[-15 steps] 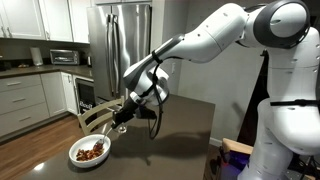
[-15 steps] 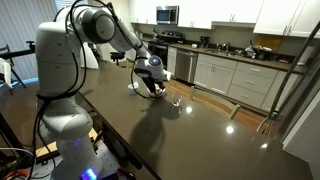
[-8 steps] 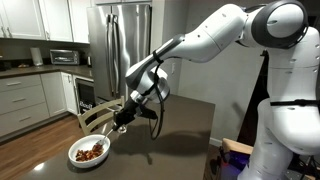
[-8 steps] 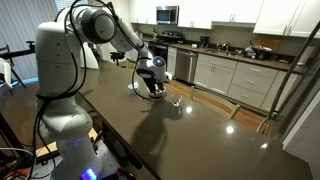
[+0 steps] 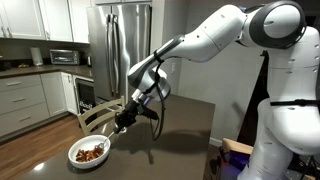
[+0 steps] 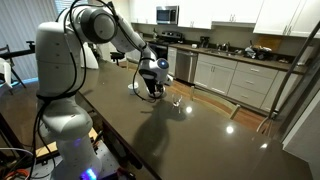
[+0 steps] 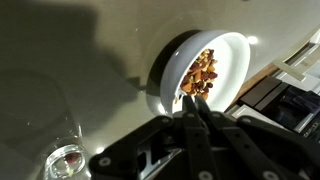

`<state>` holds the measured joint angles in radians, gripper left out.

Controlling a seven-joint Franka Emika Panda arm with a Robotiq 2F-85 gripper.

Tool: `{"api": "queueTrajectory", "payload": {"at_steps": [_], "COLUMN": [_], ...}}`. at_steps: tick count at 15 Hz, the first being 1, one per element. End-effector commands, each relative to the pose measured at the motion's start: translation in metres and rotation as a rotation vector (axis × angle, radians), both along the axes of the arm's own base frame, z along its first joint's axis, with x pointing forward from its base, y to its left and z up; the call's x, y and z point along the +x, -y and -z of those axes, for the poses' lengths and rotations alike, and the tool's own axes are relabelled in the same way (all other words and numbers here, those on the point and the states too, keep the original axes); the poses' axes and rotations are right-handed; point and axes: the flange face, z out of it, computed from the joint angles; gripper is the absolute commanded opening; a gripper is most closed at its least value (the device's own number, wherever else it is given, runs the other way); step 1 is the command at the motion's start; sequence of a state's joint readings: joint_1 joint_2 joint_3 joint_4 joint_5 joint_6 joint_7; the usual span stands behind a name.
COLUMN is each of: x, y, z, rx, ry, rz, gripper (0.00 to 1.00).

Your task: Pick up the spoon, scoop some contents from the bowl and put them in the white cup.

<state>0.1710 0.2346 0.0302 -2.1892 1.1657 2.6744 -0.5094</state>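
Observation:
The white bowl (image 5: pixel 75 150) stands near the dark table's corner and holds a heap of reddish-brown contents (image 5: pixel 92 152). In the wrist view the bowl (image 7: pixel 235 60) and its contents (image 7: pixel 198 75) lie just beyond my fingertips. My gripper (image 7: pixel 193 103) is shut, jaws pressed together, with only a thin pale sliver of the spoon (image 7: pixel 186 98) showing at the tips over the bowl's near rim. In both exterior views the gripper (image 5: pixel 118 125) (image 6: pixel 152 88) hangs tilted low beside the bowl. The white cup stands on the table near the bowl.
A small clear glass (image 7: pixel 65 160) stands on the table close to my gripper, and it also shows in an exterior view as the glass (image 6: pixel 178 100). A wooden chair back (image 5: pixel 95 118) rises just behind the bowl. The table edge (image 5: pixel 150 165) is near.
The gripper has shifted only very slightly over the bowl's rim. It has stayed shut.

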Motion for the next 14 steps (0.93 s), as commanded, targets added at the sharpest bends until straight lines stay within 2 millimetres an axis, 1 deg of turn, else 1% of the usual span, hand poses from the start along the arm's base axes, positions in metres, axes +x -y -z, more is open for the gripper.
{"api": "queueTrajectory", "payload": {"at_steps": [1,7,14], "x": [-0.002,-0.001,-0.001], "y": [0.000,-0.005,-0.008], "z": [0.005,0.008,0.017], "rx": [0.018,0.098,0.211], "ry": [-0.049,-0.075,-0.108], "rz": [-0.012,-0.038,-0.036], "gripper": [0.04,0.04,0.04]}}
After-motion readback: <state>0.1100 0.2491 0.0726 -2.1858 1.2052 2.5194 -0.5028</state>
